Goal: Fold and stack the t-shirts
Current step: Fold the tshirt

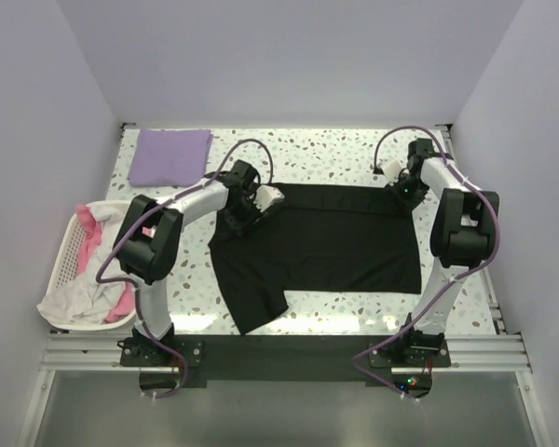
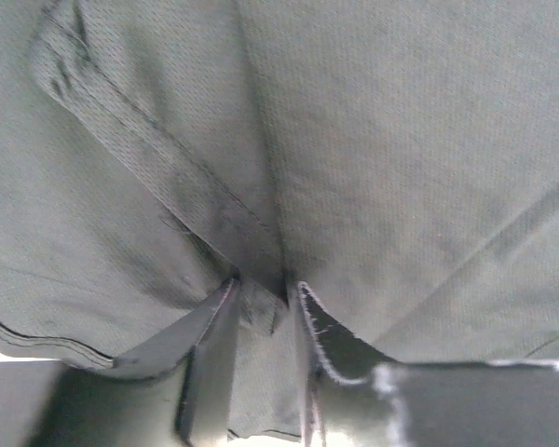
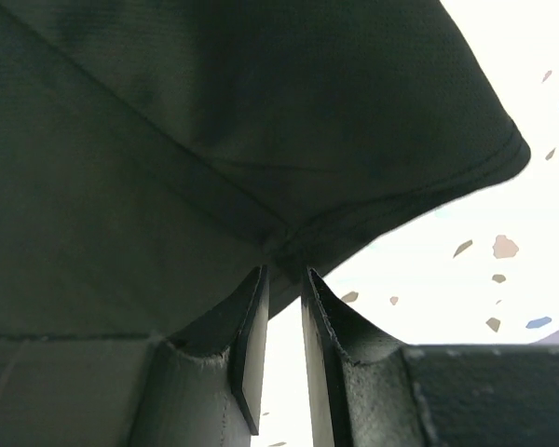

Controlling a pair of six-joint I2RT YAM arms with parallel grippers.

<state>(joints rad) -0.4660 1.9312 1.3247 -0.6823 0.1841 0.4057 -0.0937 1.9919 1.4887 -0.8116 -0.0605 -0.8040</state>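
A black t-shirt (image 1: 326, 244) lies spread across the middle of the speckled table, one sleeve sticking out toward the near edge. My left gripper (image 1: 245, 222) is closing on its far-left part; in the left wrist view a fold of the black cloth (image 2: 261, 251) lies between the fingertips (image 2: 214, 326). My right gripper (image 1: 406, 193) is part open at the shirt's far-right corner; in the right wrist view the hem (image 3: 373, 223) runs into the narrow jaws. A folded purple t-shirt (image 1: 170, 155) lies at the far left.
A white laundry basket (image 1: 68, 251) at the left edge holds white and pink garments (image 1: 98, 279) that spill over its near side. Walls enclose the table on three sides. A dark strip with the arm bases (image 1: 289, 354) runs along the near edge.
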